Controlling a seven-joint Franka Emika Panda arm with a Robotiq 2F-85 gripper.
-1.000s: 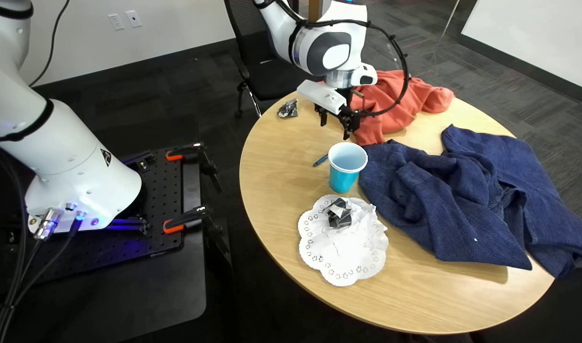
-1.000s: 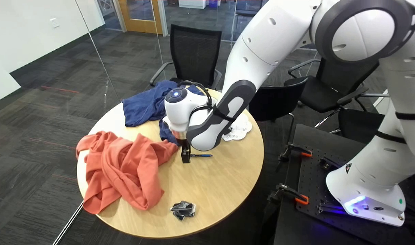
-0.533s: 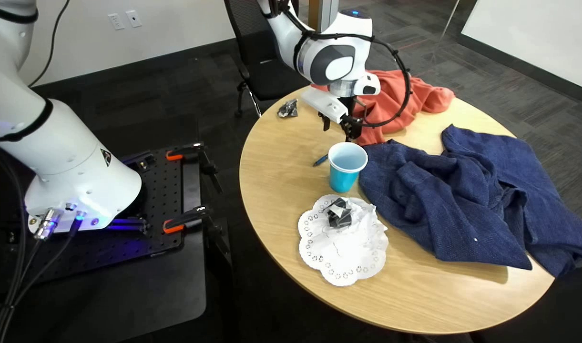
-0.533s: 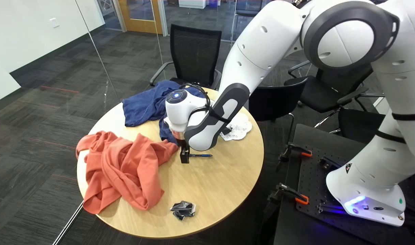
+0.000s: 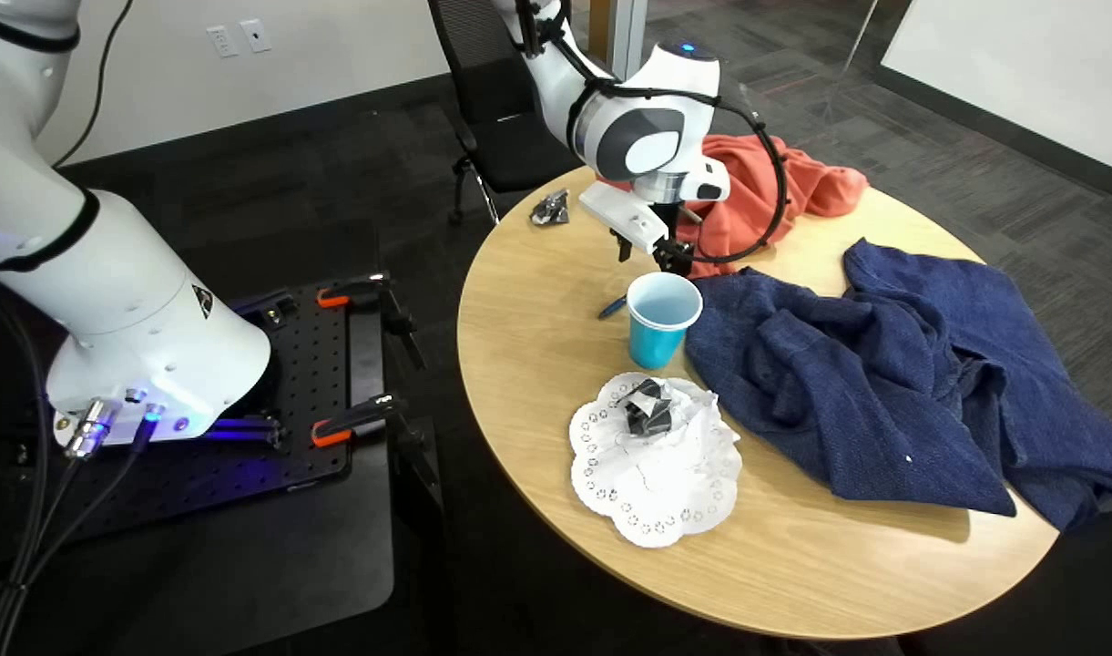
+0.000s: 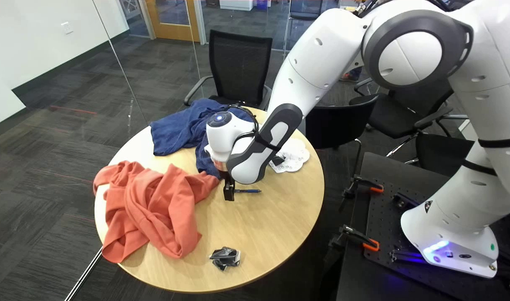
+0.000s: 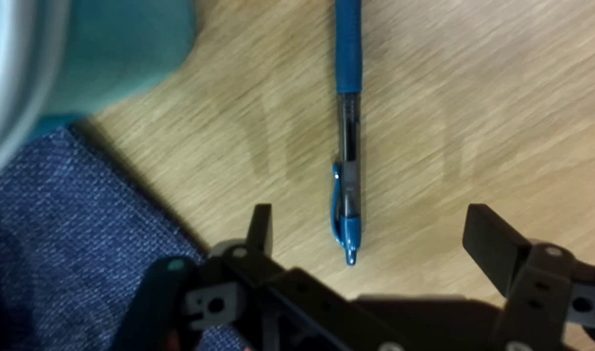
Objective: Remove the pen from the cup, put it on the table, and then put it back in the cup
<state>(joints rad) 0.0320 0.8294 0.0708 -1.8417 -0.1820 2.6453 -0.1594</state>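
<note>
Wooden table [image 6: 263,234] below; your fingers [image 7: 494,248] wide, pen [image 7: 351,126] between them in wrist view, long axis across closing line.

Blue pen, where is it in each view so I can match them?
In an exterior view: pen near centre, left of the cup.
In an exterior view: pen below centre, running left to right.
Wrist view: pen just right of centre, cut by the top edge.
Shared landmark: navy cloth, in all three.
</note>
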